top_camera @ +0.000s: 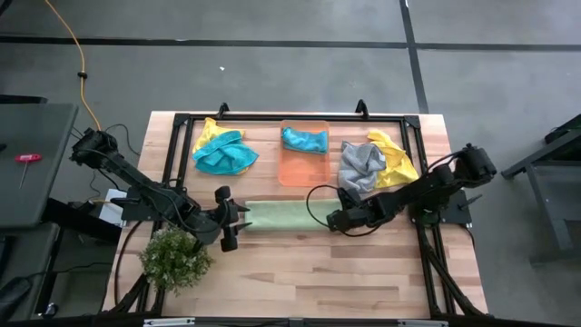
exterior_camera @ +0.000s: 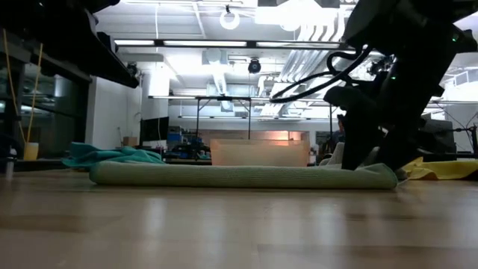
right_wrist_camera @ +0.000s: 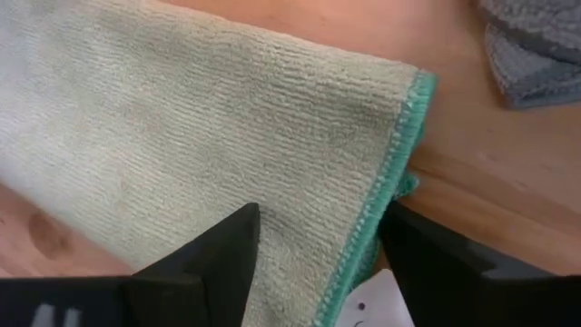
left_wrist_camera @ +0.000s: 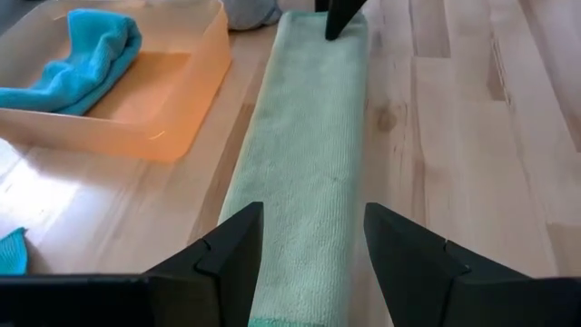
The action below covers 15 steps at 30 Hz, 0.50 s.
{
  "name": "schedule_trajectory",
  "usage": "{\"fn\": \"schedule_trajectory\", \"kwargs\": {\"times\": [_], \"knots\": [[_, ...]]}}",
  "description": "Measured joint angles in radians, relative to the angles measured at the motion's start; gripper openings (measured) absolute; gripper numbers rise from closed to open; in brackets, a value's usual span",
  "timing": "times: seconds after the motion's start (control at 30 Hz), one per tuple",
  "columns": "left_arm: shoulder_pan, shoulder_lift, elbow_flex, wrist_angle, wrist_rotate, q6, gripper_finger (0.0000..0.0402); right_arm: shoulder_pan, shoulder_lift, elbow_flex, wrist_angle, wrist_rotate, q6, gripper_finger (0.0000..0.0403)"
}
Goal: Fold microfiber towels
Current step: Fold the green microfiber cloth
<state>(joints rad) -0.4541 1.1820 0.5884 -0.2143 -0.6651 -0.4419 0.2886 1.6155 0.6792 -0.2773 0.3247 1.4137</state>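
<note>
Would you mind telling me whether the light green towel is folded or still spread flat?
Folded: the light green towel lies as a narrow, doubled strip between the left gripper and right gripper.

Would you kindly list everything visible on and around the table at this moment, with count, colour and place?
Light green towel: one, folded into a long strip, at the table's middle between the two grippers.
Teal towels: two; one in the orange bin, one back left lying on a yellow cloth.
Yellow towels: two; one back left, one back right.
Grey towel: one, crumpled, beside the right yellow one.
Orange bin: one, translucent, back centre.
Plant: one, green, bushy, front left corner.
Table: one, light wood with a black frame.
Left gripper: dark, open, at the strip's left end.
Right gripper: dark, open, over the strip's right end.
</note>
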Motion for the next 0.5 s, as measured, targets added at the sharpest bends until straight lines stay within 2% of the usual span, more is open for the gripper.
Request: {"fn": "schedule_trajectory", "kwargs": {"times": [0.13, 0.4, 0.5], "knots": [[0.0, 0.0, 0.0, 0.002, 0.003, 0.0, 0.0184, 0.01, -0.001, -0.002, -0.025, 0.021, 0.0, 0.0168], [0.0, 0.0, 0.0, 0.003, 0.003, 0.0, 0.0184, 0.031, -0.01, -0.003, -0.15, 0.054, -0.046, 0.0019], [0.0, 0.0, 0.0, 0.003, 0.004, -0.003, 0.0184, 0.047, -0.011, -0.002, -0.21, 0.074, -0.06, 0.0013]]}}
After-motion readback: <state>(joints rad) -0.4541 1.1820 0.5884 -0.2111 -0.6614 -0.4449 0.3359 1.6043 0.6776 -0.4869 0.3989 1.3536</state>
